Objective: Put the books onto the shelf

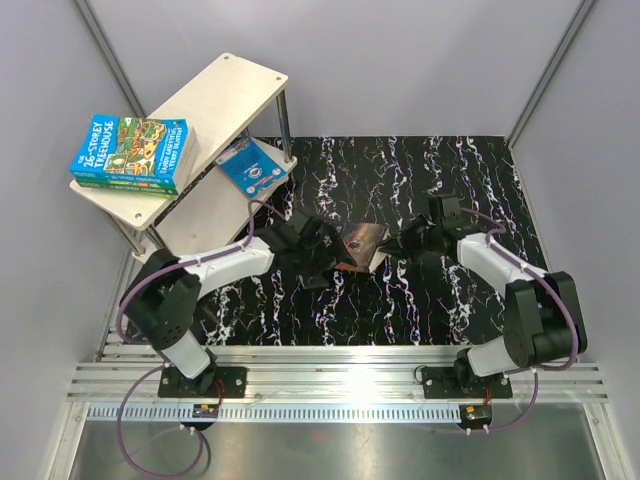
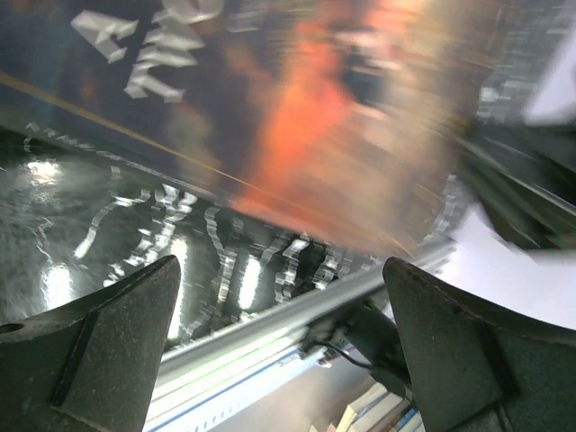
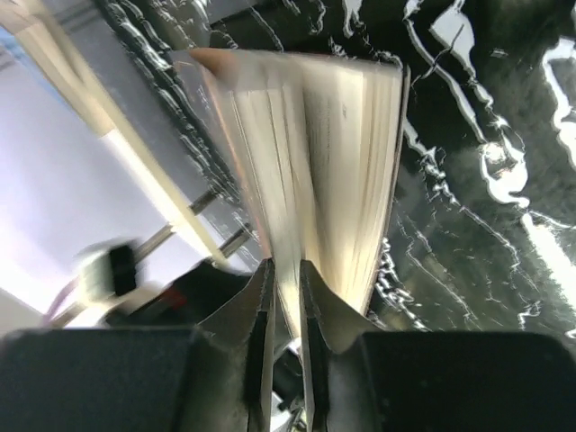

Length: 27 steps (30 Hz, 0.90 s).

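Observation:
A dark brown-black book (image 1: 360, 245) stands tilted on the marbled black mat, between the two grippers. My right gripper (image 1: 397, 243) holds it from the right. In the right wrist view the narrow jaws (image 3: 286, 270) pinch a slice of the fanned pale pages (image 3: 333, 135). My left gripper (image 1: 316, 247) sits just left of the book with its fingers wide apart. In the left wrist view the blurred dark and orange cover (image 2: 297, 108) hangs above the open gripper (image 2: 281, 267), not touching it. The pale wood shelf (image 1: 235, 85) stands at the far left.
A stack of green and blue Treehouse books (image 1: 133, 152) lies on the shelf's left board (image 1: 105, 198). A blue book (image 1: 251, 165) rests on the lower tier (image 1: 205, 215). Grey walls close in the mat; a metal rail (image 1: 330, 380) runs along the near edge.

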### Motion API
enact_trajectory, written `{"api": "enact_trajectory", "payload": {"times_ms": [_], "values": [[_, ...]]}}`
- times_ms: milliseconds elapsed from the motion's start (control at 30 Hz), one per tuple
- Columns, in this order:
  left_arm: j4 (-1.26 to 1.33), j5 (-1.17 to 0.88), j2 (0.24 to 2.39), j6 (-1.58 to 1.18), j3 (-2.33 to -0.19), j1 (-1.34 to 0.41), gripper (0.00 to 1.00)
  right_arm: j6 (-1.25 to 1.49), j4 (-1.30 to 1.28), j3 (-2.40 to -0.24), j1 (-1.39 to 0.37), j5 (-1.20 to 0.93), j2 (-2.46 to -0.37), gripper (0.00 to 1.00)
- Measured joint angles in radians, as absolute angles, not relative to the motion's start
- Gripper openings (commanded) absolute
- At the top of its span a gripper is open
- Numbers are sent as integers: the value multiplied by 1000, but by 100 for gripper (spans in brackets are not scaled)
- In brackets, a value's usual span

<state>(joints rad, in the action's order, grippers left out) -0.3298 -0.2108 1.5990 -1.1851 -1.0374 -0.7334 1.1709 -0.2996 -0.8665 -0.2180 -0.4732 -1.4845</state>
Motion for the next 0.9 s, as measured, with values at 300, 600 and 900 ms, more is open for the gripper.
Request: {"api": "enact_trajectory", "payload": {"times_ms": [300,600,900], "values": [[-283,-178,1665,-1292,-979,-747,99,1350,-196,-738,-216,-553,-1366,0],[-300,-75,1663,-1314,-984,-746,99,1377,-204,-696,-216,-590,-1297,0],[-277,-46,1664,-1307,-965,-746,99,931,-567,-1356,-215,-489,-1773,83]]}}
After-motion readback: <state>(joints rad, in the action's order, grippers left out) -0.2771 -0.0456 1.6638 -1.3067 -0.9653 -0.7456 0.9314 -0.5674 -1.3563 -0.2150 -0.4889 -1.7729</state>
